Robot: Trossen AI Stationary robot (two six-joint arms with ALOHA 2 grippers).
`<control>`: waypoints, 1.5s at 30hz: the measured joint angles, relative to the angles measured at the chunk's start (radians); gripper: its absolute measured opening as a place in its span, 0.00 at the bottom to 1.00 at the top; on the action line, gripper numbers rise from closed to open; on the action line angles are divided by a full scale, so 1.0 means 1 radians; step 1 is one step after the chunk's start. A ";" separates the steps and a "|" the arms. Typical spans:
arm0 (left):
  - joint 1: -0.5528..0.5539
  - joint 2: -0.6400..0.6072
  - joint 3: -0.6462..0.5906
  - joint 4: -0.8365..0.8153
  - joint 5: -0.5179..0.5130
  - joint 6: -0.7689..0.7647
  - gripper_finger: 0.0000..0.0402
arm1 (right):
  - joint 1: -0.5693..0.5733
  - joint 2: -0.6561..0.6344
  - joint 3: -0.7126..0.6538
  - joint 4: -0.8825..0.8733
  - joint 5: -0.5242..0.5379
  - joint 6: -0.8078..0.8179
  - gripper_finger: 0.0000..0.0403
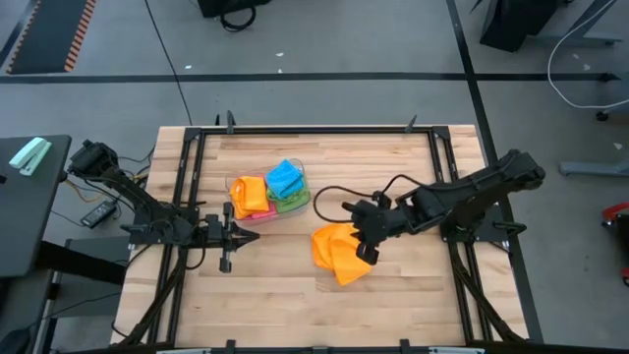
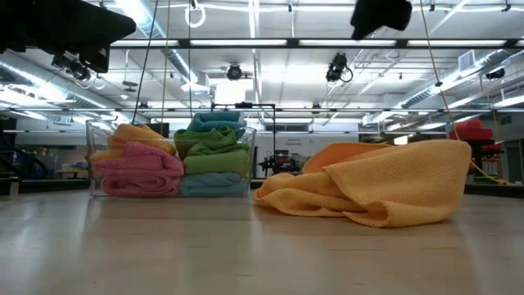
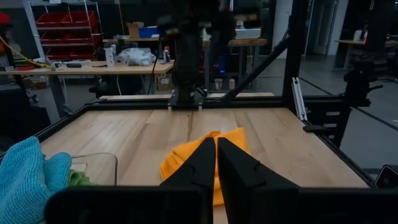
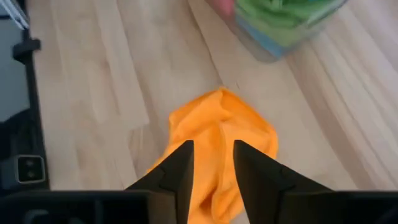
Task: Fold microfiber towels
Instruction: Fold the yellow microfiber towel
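Orange towel (image 1: 339, 254): lies crumpled on the table (image 1: 413, 295), right of centre, loosely bunched with uneven folds; in the low view it sits as a rumpled heap (image 2: 385, 184) to the right of the tub.
Right gripper (image 1: 366, 251): hangs over the orange towel's right edge, above the cloth. In the right wrist view its two fingers (image 4: 177, 171) stand slightly apart with the towel (image 4: 217, 134) showing in the gap between them; they hold nothing.
Left gripper (image 1: 225, 262): at the table's left side, just in front of the tub, well apart from the orange towel. In the left wrist view its fingers (image 3: 199, 168) are pressed together, tips meeting, with nothing between them; the orange towel (image 3: 180, 158) lies farther off beyond them.
Tub (image 1: 236, 211): clear plastic, left of the table's centre, just beside the orange towel's upper left.
Towels in tub: folded cloths packed inside; from above an orange one (image 1: 251, 194), a blue one (image 1: 285, 177), green (image 1: 291, 204) and a strip of pink at the rim. From table height pink (image 2: 139, 174) sits at the left with orange above it, green (image 2: 214, 147) over blue at the right.
Blue cloth (image 3: 25, 180): shows close by in the left wrist view, next to the tub's rim.
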 joint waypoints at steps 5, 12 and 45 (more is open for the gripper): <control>0.000 0.000 0.000 0.004 0.000 0.000 0.08 | 0.000 0.008 -0.068 0.001 -0.002 0.036 0.32; 0.000 0.000 0.001 0.081 0.000 0.000 0.08 | 0.009 0.175 -0.079 0.008 -0.024 -0.013 0.32; -0.002 0.000 0.000 0.013 0.001 -0.027 0.06 | 0.046 0.306 -0.207 0.019 -0.126 0.026 0.13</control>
